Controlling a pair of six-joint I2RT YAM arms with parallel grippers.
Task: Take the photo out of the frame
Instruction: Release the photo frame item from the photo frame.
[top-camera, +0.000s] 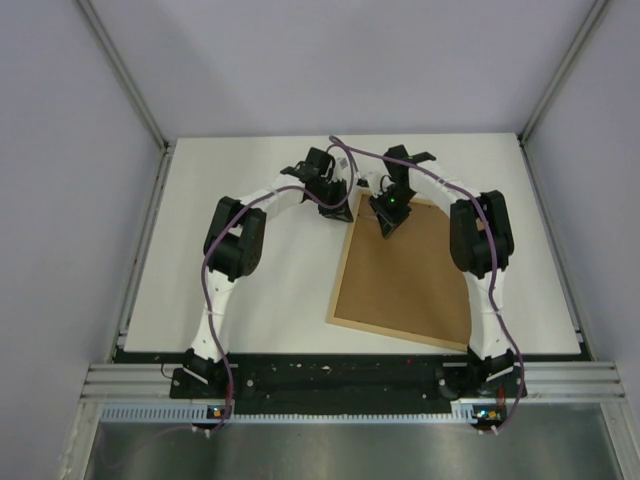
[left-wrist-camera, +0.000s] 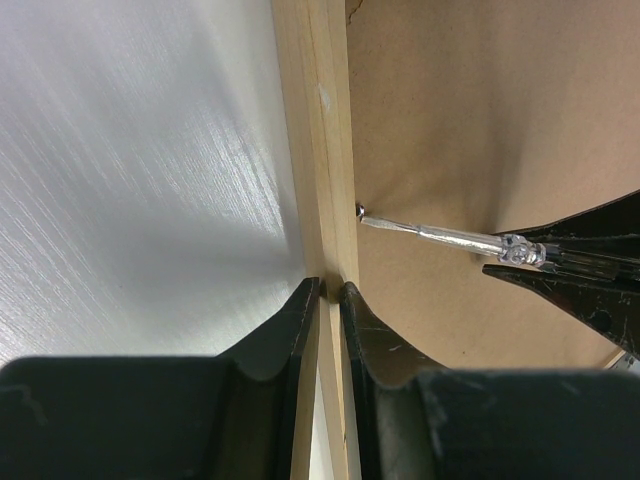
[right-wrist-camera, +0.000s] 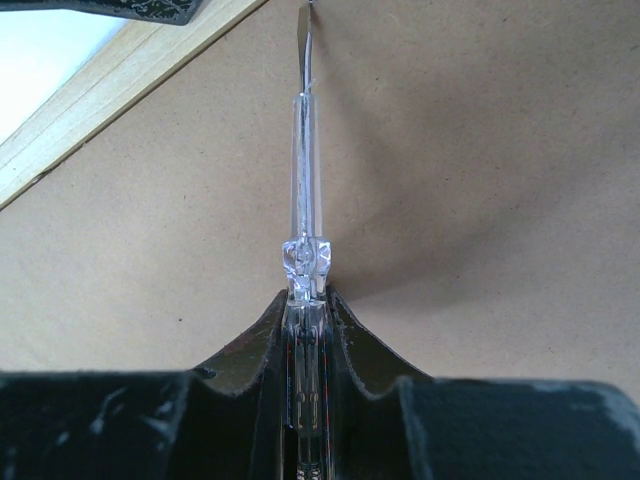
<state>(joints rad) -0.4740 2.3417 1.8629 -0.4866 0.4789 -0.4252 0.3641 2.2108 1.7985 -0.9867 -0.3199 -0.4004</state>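
My two arm bases sit at 6 o'clock on the table (top-camera: 250, 290). The frame (top-camera: 410, 270) lies flat just ahead of them, toward 1 o'clock, brown fibreboard side up. It is turned a little, so its near long edge slants across in front of my right base.

Both arms arch outward and meet at the frame's far end, near 12 o'clock. My left gripper (top-camera: 338, 212) sits at the far left corner and my right gripper (top-camera: 388, 225) is just beside it, over the board.

From my left wrist, the pale wood rail (left-wrist-camera: 320, 150) runs from 6 to 12 o'clock. The fingers of my left gripper (left-wrist-camera: 330, 290) are nearly shut, with their tips on top of it.

From my right wrist, my right gripper (right-wrist-camera: 303, 295) is clamped on the clear handle of a screwdriver (right-wrist-camera: 303, 170), whose shaft points to 12 o'clock. In the left wrist view the screwdriver comes in from 3 o'clock. Its flat tip meets a small metal tab (left-wrist-camera: 360, 209) at the rail's inner edge, just beyond my left fingers.
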